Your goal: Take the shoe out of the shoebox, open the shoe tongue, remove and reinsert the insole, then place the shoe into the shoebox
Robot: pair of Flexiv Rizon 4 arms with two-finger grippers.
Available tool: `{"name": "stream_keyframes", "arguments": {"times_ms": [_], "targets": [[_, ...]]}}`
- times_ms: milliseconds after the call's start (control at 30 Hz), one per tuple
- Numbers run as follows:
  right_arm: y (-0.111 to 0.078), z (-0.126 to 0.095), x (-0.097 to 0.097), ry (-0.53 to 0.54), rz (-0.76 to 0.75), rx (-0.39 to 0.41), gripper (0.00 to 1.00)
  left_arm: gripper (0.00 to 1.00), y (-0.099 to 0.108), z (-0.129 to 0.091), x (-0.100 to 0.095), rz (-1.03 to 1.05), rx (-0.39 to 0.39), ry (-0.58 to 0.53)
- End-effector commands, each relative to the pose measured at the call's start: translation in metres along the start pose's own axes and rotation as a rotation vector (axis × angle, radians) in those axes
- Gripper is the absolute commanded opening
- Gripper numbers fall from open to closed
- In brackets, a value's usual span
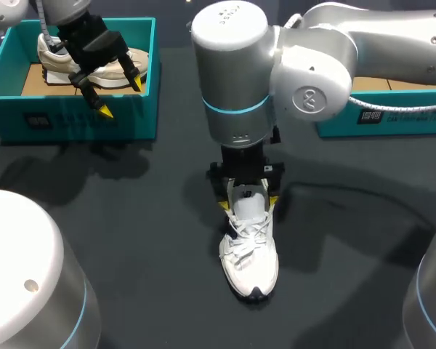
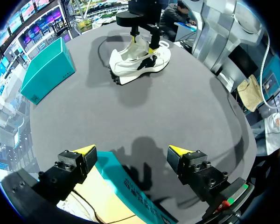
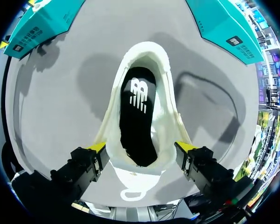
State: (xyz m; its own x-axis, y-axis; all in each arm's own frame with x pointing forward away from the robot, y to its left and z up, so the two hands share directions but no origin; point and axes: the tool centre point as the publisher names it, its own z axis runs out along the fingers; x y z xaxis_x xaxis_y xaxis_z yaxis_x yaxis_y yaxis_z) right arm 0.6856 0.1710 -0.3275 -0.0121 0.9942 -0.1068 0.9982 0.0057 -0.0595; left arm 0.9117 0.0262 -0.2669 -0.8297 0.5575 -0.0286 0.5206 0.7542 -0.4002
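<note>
- The right gripper (image 1: 248, 203) points straight down over the heel end of the white sneaker (image 1: 251, 251). Its two yellow-tipped fingers (image 3: 97, 147) stand wide apart, one against each side of the collar, so the gripper straddles the sneaker at the heel.
- In the right wrist view, the right gripper (image 3: 142, 147) straddles the sneaker's mouth (image 3: 144, 49). The black insole (image 3: 137, 116), printed with a white logo, lies flat inside the sneaker.
- The white sneaker rests on the dark table (image 1: 131, 240) near its middle, outside both boxes. Its toe points toward the near edge and its heel toward the far edge. The white laces (image 1: 243, 243) lie loose across the upper.
- The right arm (image 1: 363, 43) enters from the right side and reaches to the table's middle.
- The left gripper (image 1: 120, 97) hangs above the front wall of the teal shoebox (image 1: 73, 116). Its fingers are spread and hold nothing.
- In the left wrist view, the left gripper (image 2: 131, 150) is above the shoebox's near wall (image 2: 126, 186), with the white sneaker (image 2: 140, 60) well ahead of it.
- The teal shoebox stands at the table's far left corner. A beige shoe (image 1: 120, 69) lies inside it on the cardboard floor.
- A second teal box (image 1: 392, 116) stands at the table's far right edge, well apart from the sneaker.
</note>
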Motion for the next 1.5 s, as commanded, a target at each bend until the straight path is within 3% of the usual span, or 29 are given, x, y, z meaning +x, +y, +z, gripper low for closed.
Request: {"name": "stream_keyframes", "arguments": {"times_ms": [33,267,533,600,667,833,1100,1233,1500], "targets": [[-0.006,-0.006,0.0,-0.005,0.009,-0.015,0.89,1.0,0.0,0.0,0.001,0.0,-0.002,-0.001],[-0.015,-0.008,0.004,-0.005,0.044,-0.021,0.85,1.0,0.0,0.0,0.001,0.0,-0.002,-0.001],[-0.049,-0.009,0.01,0.026,0.058,-0.032,0.79,1.0,0.0,0.0,0.001,0.0,-0.002,-0.001],[-0.06,-0.008,0.01,0.042,0.057,-0.051,0.71,1.0,0.0,0.0,0.001,0.0,-0.002,-0.001],[-0.071,-0.007,0.008,0.047,0.073,-0.046,0.49,1.0,0.0,0.0,0.001,0.0,-0.002,-0.001],[-0.087,-0.014,0.007,0.044,0.085,-0.06,0.38,1.0,0.0,0.0,0.001,0.0,-0.002,-0.001],[-0.087,-0.027,0.004,0.012,0.071,-0.066,0.37,1.0,0.0,0.0,0.001,0.0,-0.002,-0.001],[-0.08,-0.032,0.002,0.001,0.059,-0.079,0.31,1.0,0.0,0.0,0.001,0.0,-0.002,-0.001],[-0.047,-0.03,0.001,-0.018,-0.029,-0.095,0.28,1.0,0.0,0.0,0.001,0.0,-0.002,-0.001]]}}
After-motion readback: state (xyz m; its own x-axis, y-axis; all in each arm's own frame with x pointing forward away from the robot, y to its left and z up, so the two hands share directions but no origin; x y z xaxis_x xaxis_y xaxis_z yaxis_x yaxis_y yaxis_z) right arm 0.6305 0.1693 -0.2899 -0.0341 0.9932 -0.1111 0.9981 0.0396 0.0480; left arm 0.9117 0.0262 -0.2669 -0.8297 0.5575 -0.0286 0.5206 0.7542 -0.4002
